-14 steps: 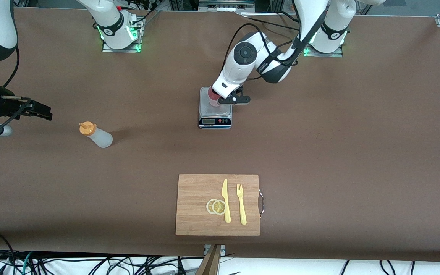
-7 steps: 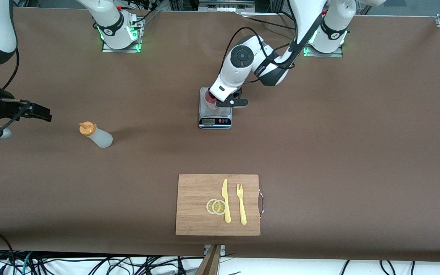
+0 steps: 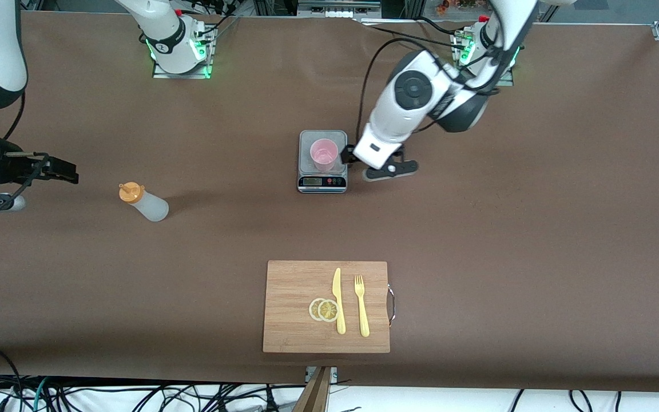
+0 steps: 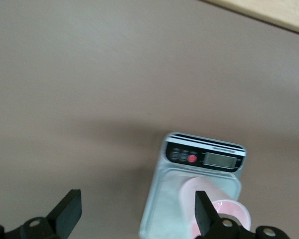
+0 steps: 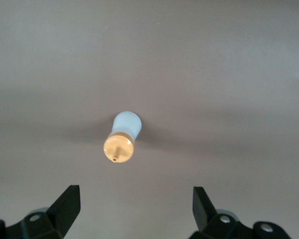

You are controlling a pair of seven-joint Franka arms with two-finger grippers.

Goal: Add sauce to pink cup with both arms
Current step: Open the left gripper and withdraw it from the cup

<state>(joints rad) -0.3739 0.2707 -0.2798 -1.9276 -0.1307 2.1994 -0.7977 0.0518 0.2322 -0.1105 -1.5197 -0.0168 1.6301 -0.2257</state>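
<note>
The pink cup (image 3: 324, 153) stands upright on the small scale (image 3: 322, 182) in the middle of the table. My left gripper (image 3: 376, 162) hangs just beside the scale, toward the left arm's end, open and holding nothing. In the left wrist view one finger shows in front of the pink cup (image 4: 231, 214) and the gripper (image 4: 138, 209) spans bare table next to the scale (image 4: 204, 158). The sauce bottle (image 3: 142, 203) stands toward the right arm's end, orange cap up. My right gripper (image 3: 66, 170) hovers open near it; the right wrist view shows the sauce (image 5: 123, 134) ahead of the gripper (image 5: 134, 204).
A wooden cutting board (image 3: 289, 309) lies nearer the front camera, carrying two lemon slices (image 3: 324, 309), a yellow knife (image 3: 338, 300) and a yellow fork (image 3: 361, 306). Brown mat covers the table between bottle, scale and board.
My left gripper opened, let go of the pink cup and drew off toward the left arm's end, leaving the cup uncovered on the scale. The right arm has barely moved.
</note>
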